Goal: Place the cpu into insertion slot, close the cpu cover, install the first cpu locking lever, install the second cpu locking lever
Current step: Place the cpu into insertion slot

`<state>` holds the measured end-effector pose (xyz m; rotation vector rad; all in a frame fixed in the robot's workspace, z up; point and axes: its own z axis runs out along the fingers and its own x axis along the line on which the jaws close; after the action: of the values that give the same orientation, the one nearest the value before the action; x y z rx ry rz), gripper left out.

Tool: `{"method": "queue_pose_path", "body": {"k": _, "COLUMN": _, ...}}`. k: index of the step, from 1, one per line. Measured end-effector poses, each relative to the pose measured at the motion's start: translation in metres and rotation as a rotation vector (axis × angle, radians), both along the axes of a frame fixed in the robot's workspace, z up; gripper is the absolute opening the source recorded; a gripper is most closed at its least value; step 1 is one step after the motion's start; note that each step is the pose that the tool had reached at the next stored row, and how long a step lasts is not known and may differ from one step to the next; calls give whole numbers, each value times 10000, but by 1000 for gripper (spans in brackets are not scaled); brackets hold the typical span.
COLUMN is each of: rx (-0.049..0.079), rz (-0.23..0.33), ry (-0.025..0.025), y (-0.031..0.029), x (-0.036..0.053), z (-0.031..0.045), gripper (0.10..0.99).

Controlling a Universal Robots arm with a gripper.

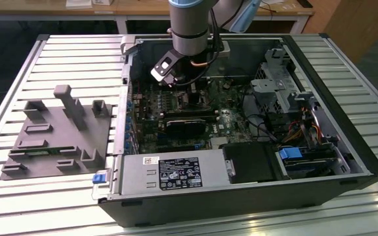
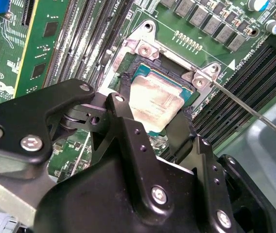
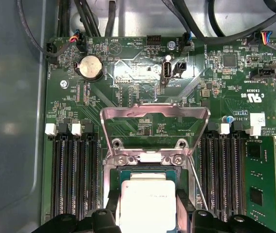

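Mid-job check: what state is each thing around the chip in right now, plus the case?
cpu: lying flat, metal top up, uncovered.
cover: open, standing up behind the cpu.
lever: unlatched, sticking out free.
gripper: shut on the cpu's two edges.
computer case: side off, inside exposed.

Open computer case on slatted table, grey fixture beside it, coin battery on motherboard
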<state>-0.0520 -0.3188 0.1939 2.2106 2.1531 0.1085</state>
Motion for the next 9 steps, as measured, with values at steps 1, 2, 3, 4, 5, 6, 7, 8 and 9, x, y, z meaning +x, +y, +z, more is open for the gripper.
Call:
{"method": "queue_pose_path", "body": {"k": 1, "rx": 1, "rz": 1, "ry": 0, "y": 0, "x": 1, "z": -3, "gripper": 537}}
{"method": "queue_pose_path", "body": {"k": 2, "rx": -1, "rz": 1, "ry": 1, "y": 0, "x": 1, "z": -6, "gripper": 537}}
{"method": "queue_pose_path", "body": {"k": 3, "rx": -2, "rz": 1, "ry": 0, "y": 0, "x": 0, "z": -7, "gripper": 537}}
{"method": "queue_pose_path", "body": {"k": 4, "rx": -1, "rz": 1, "ry": 0, "y": 0, "x": 0, "z": -7, "gripper": 537}}
{"method": "queue_pose_path", "body": {"k": 5, "rx": -1, "rz": 1, "ry": 0, "y": 0, "x": 0, "z": -8, "gripper": 537}}
{"method": "queue_pose_path", "body": {"k": 6, "rx": 0, "rz": 1, "ry": 0, "y": 0, "x": 0, "z": -8, "gripper": 537}}
{"method": "queue_pose_path", "body": {"k": 7, "rx": -1, "rz": 1, "ry": 0, "y": 0, "x": 0, "z": -8, "gripper": 537}}
{"method": "queue_pose_path", "body": {"k": 8, "rx": 0, "rz": 1, "ry": 0, "y": 0, "x": 0, "z": -8, "gripper": 537}}
{"method": "queue_pose_path", "body": {"k": 9, "rx": 0, "rz": 1, "ry": 0, "y": 0, "x": 0, "z": -8, "gripper": 537}}
